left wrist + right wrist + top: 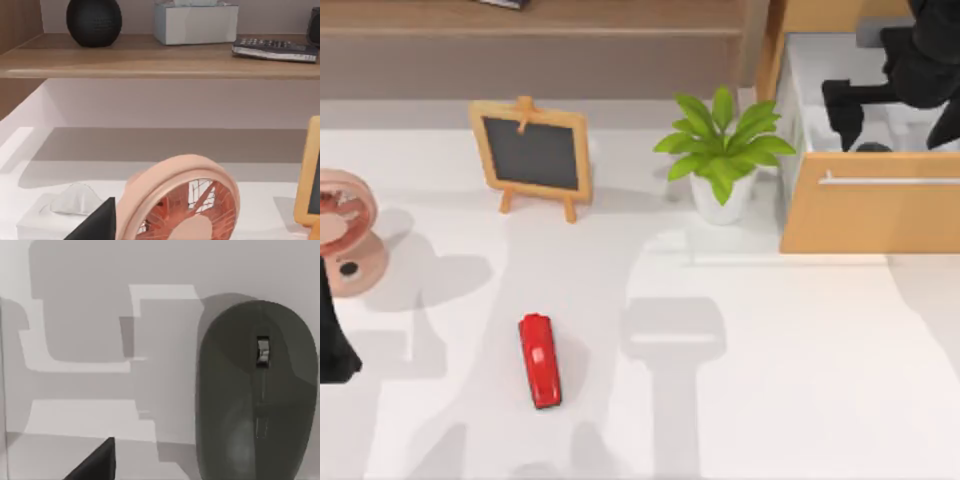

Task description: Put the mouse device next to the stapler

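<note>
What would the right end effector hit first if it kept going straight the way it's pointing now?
Most likely the mouse device, lying close ahead in the open drawer; how far away it is isn't clear.

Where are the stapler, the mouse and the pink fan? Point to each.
stapler (pixel 540 360): top view, middle of its red body.
mouse (pixel 257 405): right wrist view, domed top below the wheel.
pink fan (pixel 172 172): left wrist view, upper rim.
</note>
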